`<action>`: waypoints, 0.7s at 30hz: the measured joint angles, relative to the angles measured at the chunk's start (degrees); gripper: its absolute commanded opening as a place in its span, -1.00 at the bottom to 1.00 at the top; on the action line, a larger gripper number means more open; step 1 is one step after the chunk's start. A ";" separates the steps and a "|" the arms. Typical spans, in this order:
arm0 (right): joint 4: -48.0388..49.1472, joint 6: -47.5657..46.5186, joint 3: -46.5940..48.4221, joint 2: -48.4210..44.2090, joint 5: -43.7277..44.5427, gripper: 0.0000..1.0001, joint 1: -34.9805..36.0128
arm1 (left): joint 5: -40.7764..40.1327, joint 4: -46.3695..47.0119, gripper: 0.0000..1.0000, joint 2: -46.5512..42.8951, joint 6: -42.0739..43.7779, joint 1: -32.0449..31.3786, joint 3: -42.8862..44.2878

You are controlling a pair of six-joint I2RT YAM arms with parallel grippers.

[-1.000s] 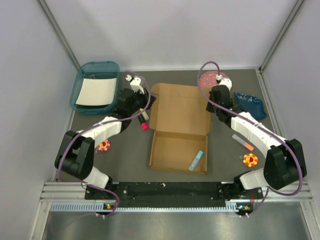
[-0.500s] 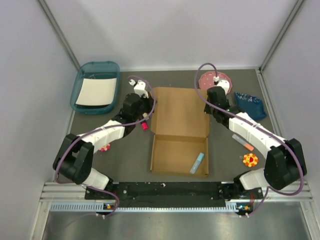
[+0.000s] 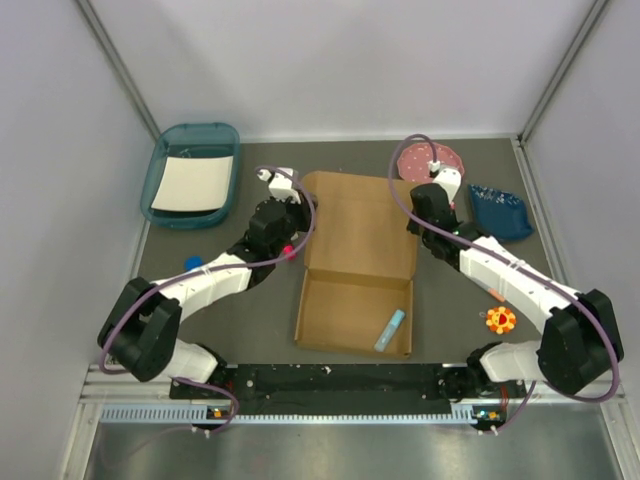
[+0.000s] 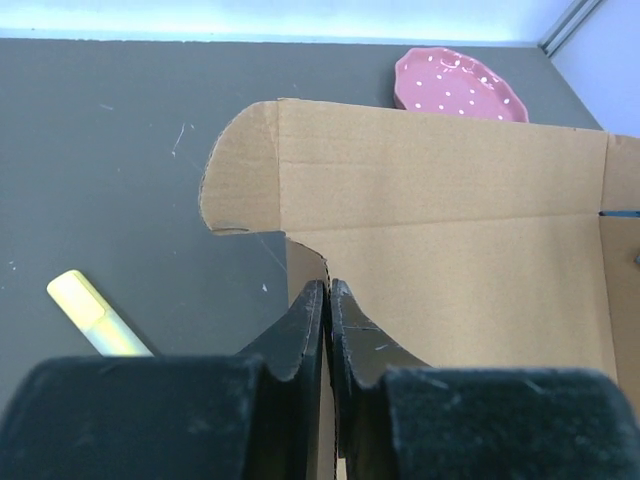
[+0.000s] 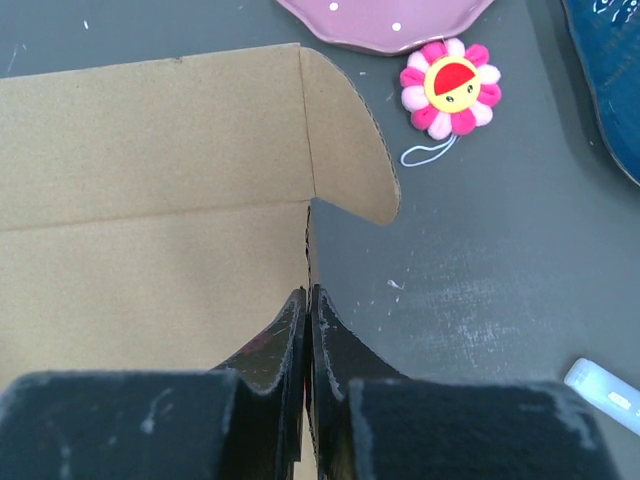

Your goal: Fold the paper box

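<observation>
- Left pincer (image 4: 326,292) is pinching the left edge of the plain brown corrugated cardboard box (image 4: 450,230).
- Right pincer (image 5: 306,298) is clamping its right edge.
- Box is lying open, centred on the dark grey table (image 3: 440,325).

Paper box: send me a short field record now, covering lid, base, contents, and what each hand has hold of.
paper box: brown cardboard, centre of the top view
lid: open, not folded over the base, held up on the far side
base: near half, walls up
contents: light blue item in the base, close to its right wall
left hand: shut on the lid's left edge
right hand: shut on the lid's right edge
nearby: pink plate just beyond the lid's far right corner
</observation>
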 measured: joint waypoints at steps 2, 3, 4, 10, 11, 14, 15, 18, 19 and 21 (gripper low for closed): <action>0.09 0.07 -0.28 -0.50 0.33 -1.00 0.11 | -0.15 -0.17 -0.87 -0.72 0.02 -0.26 0.00; 0.13 0.07 -0.55 -0.79 0.50 -1.00 0.17 | -0.15 -0.28 -0.92 -1.18 0.04 -0.33 -0.02; 0.35 0.09 -0.92 -1.11 0.63 -1.00 0.24 | -0.13 -0.24 -0.95 -1.57 0.04 -0.37 -0.09; 5.90 0.07 -5.49 -4.61 0.79 -1.00 0.50 | -0.26 7.04 -1.00 -4.13 0.61 -1.01 -5.31; 7.26 -0.02 -6.51 -5.33 0.85 -1.00 0.70 | -0.52 8.50 -1.00 -4.13 0.85 -1.33 -6.27; 10.97 -0.68 -8.59 -6.86 1.38 -1.00 1.44 | -2.49 16.65 -1.00 -3.93 2.21 -2.34 -10.91; 12.04 -1.05 -9.03 -7.08 1.55 -1.00 1.60 | -3.23 19.32 -1.00 -3.72 2.62 -2.67 -12.04; 17.46 -2.67 -10.95 -7.61 2.86 -1.00 2.19 | -5.95 27.85 -1.00 -1.88 4.33 -3.98 -14.03; 18.80 -3.04 -11.28 -7.61 3.19 -1.00 2.25 | -6.67 29.68 -1.00 -1.16 4.90 -4.22 -14.21; 21.33 -3.69 -11.63 -7.61 3.61 -1.00 2.29 | -8.28 33.86 -1.00 0.66 5.86 -4.52 -14.29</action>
